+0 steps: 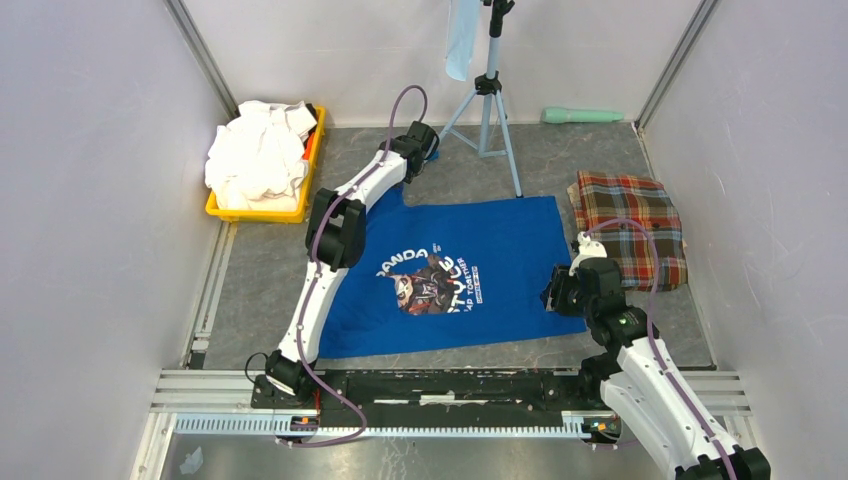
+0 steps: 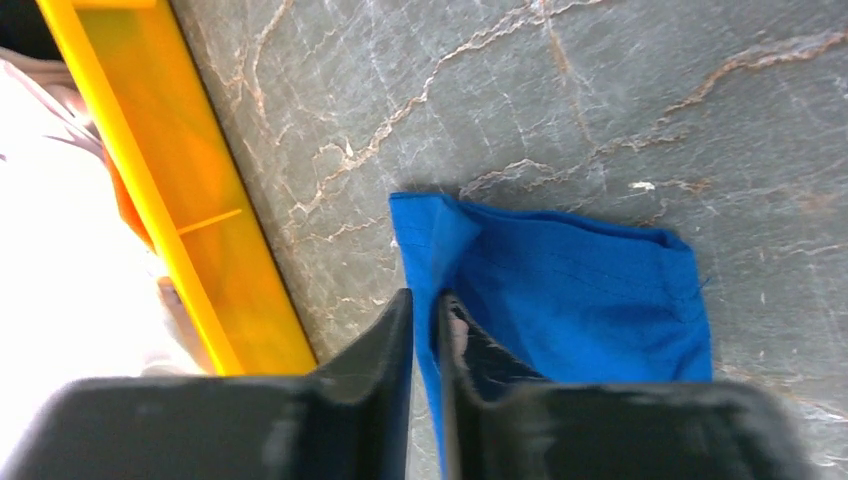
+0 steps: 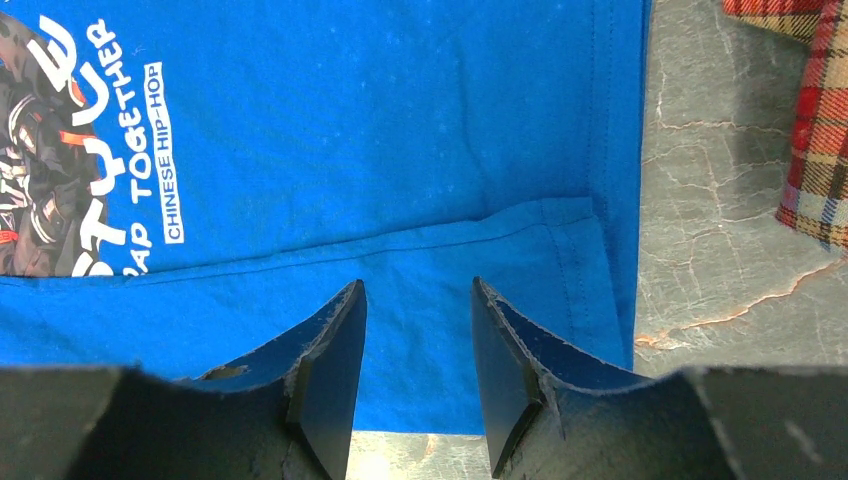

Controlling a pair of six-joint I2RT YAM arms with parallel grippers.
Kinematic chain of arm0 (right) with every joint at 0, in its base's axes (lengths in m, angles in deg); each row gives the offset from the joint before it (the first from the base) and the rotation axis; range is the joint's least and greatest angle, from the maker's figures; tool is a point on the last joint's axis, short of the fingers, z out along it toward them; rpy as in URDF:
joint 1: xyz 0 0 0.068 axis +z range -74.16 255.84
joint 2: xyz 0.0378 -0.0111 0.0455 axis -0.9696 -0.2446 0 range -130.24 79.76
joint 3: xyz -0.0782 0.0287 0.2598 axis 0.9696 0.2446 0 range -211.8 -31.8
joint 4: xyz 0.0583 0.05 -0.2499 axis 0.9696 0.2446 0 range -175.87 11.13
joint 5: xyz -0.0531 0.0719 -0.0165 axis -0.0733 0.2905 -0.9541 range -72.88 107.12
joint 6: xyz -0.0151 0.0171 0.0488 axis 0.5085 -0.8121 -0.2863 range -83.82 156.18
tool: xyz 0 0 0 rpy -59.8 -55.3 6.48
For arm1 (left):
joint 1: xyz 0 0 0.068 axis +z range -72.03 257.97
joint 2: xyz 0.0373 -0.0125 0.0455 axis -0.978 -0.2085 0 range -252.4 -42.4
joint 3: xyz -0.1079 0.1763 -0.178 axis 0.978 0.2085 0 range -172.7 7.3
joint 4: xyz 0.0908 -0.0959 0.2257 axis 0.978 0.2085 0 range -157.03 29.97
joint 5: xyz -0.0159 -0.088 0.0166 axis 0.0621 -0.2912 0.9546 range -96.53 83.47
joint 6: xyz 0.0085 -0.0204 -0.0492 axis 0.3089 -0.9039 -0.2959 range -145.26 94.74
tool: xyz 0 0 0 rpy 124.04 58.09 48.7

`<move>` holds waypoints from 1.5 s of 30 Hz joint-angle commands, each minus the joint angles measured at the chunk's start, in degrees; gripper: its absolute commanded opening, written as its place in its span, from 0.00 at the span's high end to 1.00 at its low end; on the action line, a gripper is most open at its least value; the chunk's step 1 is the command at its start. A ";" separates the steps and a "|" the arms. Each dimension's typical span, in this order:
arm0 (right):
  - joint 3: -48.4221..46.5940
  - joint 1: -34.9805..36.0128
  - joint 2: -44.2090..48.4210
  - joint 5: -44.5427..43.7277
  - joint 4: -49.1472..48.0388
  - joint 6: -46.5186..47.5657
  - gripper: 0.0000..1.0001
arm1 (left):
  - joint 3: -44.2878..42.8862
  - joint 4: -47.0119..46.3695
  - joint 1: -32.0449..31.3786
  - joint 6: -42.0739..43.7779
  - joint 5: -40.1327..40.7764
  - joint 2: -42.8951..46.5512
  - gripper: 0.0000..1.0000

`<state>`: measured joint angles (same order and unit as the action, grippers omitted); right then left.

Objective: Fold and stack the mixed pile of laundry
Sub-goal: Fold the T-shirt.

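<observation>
A royal-blue T-shirt (image 1: 500,230) with a chest graphic lies spread flat on the grey table. My left gripper (image 1: 428,140) is at its far left sleeve (image 2: 580,290). In the left wrist view the left gripper (image 2: 425,297) has its jaws almost together, with the sleeve's blue edge pinched between them. My right gripper (image 1: 553,290) hovers over the shirt's near right corner. There the right gripper (image 3: 415,287) stands open above the blue cloth (image 3: 350,130), holding nothing. A red-green plaid cloth (image 1: 630,225) lies folded to the right. White shirts (image 1: 255,155) fill a yellow bin (image 1: 255,213).
The yellow bin (image 2: 190,220) sits right beside the left gripper. A tripod (image 1: 490,100) with a pale-blue cloth (image 1: 460,40) stands behind the shirt. A green object (image 1: 582,115) lies at the back wall. The plaid cloth (image 3: 815,150) is close on the right. Walls enclose three sides.
</observation>
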<state>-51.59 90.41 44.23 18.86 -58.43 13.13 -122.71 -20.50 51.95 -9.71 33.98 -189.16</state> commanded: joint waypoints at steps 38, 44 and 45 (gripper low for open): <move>-26.44 -0.06 -27.67 -9.45 -8.08 -9.35 0.53 | 69.77 3.44 -9.77 -28.05 -36.38 83.70 0.98; -33.11 -0.12 -37.00 -14.75 -7.16 -12.79 0.52 | 69.66 7.54 -10.55 -30.76 -42.02 93.10 0.98; -34.59 -0.04 -38.85 -16.44 -7.07 -13.09 0.51 | 69.55 7.66 -10.54 -31.24 -41.65 94.03 0.97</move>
<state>-80.73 90.41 9.78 8.96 -64.99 3.23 -51.13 -14.21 41.80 -35.98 -2.78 -99.98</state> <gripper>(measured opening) 0.480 0.032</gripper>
